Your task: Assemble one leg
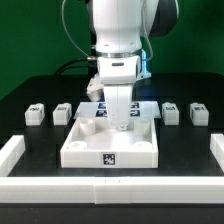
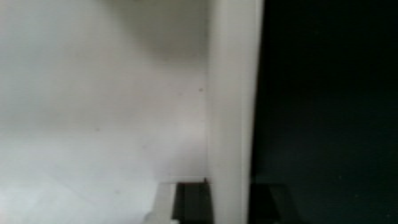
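Four small white legs with tags lie in a row on the black table: two at the exterior view's left (image 1: 36,113) (image 1: 62,113) and two at its right (image 1: 170,112) (image 1: 197,113). My gripper (image 1: 120,118) is none of them; it reaches down at the far wall of the large white tray (image 1: 110,150). In the wrist view its dark fingers (image 2: 191,203) straddle the tray's upright wall (image 2: 230,100). One finger lies against the wall and the other lies against it too. The gripper (image 2: 231,203) holds no leg.
White border rails lie at the exterior view's left (image 1: 10,152), right (image 1: 216,150) and front (image 1: 110,190). The marker board (image 1: 92,104) lies behind the tray, partly hidden by the arm. The black table (image 2: 329,110) shows beside the tray wall.
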Available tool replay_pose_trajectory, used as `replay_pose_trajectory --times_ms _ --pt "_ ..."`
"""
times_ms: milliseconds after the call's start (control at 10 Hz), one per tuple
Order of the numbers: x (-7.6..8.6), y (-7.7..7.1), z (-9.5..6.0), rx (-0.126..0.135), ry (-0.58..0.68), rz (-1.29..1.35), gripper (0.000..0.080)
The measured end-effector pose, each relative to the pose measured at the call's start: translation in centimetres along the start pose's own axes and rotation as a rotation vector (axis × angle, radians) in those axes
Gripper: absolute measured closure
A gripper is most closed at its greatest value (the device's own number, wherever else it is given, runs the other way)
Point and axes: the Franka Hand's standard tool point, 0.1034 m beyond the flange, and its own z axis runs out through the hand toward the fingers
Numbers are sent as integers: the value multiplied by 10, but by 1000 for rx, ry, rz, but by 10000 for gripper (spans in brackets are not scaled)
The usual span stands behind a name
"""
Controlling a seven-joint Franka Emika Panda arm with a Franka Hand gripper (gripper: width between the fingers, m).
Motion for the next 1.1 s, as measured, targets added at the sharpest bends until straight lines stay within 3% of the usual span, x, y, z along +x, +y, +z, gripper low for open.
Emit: replay_pose_trajectory --times_ms 600,900,1100 --pt "2 2 0 -3 1 -3 740" --pt "50 35 0 -37 41 -51 739" --pt "83 46 0 -51 68 -55 739"
